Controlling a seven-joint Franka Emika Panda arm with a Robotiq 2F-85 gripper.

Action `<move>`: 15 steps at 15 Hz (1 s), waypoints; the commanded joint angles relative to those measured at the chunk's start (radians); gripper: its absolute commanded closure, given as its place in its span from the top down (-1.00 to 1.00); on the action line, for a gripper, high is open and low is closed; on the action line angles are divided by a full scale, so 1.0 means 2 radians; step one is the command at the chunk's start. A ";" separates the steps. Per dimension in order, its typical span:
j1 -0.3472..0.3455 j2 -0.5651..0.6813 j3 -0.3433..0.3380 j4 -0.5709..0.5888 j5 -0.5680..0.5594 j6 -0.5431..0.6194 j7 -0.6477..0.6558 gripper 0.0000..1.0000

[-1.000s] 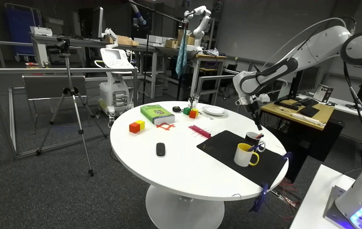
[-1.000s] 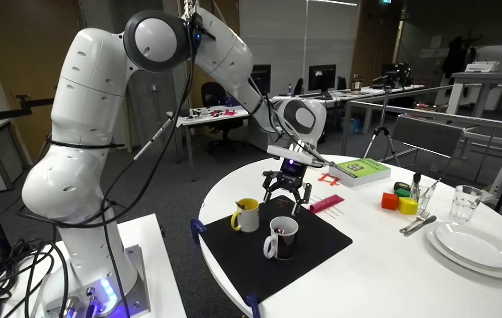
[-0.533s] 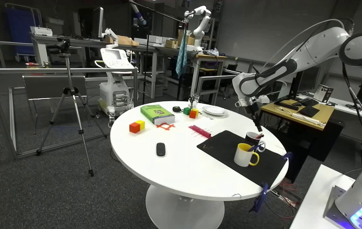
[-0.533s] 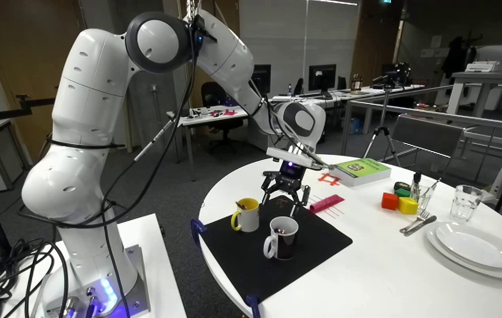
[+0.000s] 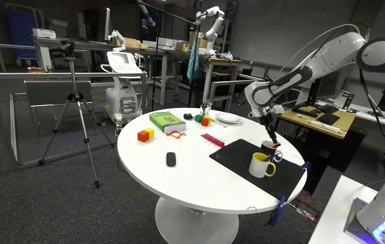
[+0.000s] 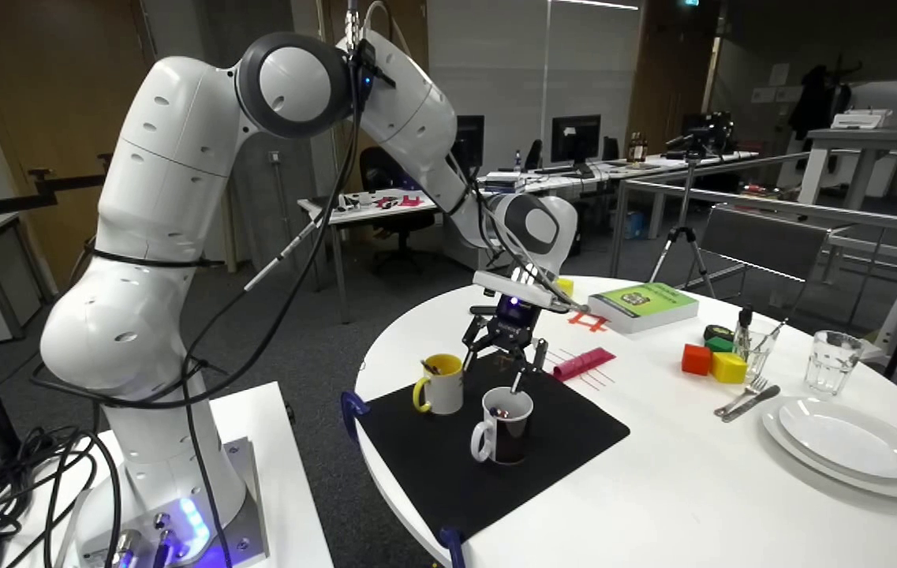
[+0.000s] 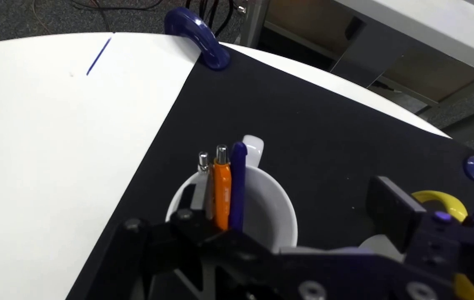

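My gripper (image 7: 290, 200) is open and empty, pointing down over the black mat (image 7: 295, 116); it also shows in both exterior views (image 5: 275, 143) (image 6: 491, 380). One finger is at the rim of a dark mug (image 6: 514, 438) with a white inside (image 7: 268, 206); I cannot tell whether it touches. In this mug stand an orange pen (image 7: 222, 189), a dark blue pen (image 7: 238, 183) and a silver-tipped pen (image 7: 203, 160), close beside that finger. The other finger is in the air near a white mug with yellow inside (image 6: 448, 394), mostly hidden in the wrist view behind the finger.
On the white round table (image 5: 199, 183) lie a green book (image 6: 645, 304), a pink piece (image 6: 582, 363), coloured cubes (image 6: 728, 368), cutlery (image 6: 748, 398), glasses (image 6: 831, 363), plates (image 6: 850, 442) and a black oblong object (image 5: 171, 159). Blue clamps (image 7: 197, 33) hold the mat at the edge.
The gripper has moved down and a little towards the dark mug, so one fingertip is now at its rim. It stays open. The mugs have not moved.
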 commanded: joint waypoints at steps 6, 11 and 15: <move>0.004 -0.023 0.010 -0.022 0.007 -0.005 0.001 1.00; 0.005 -0.047 0.014 -0.059 0.007 0.016 0.005 1.00; 0.004 -0.079 0.013 -0.095 0.006 0.030 0.004 1.00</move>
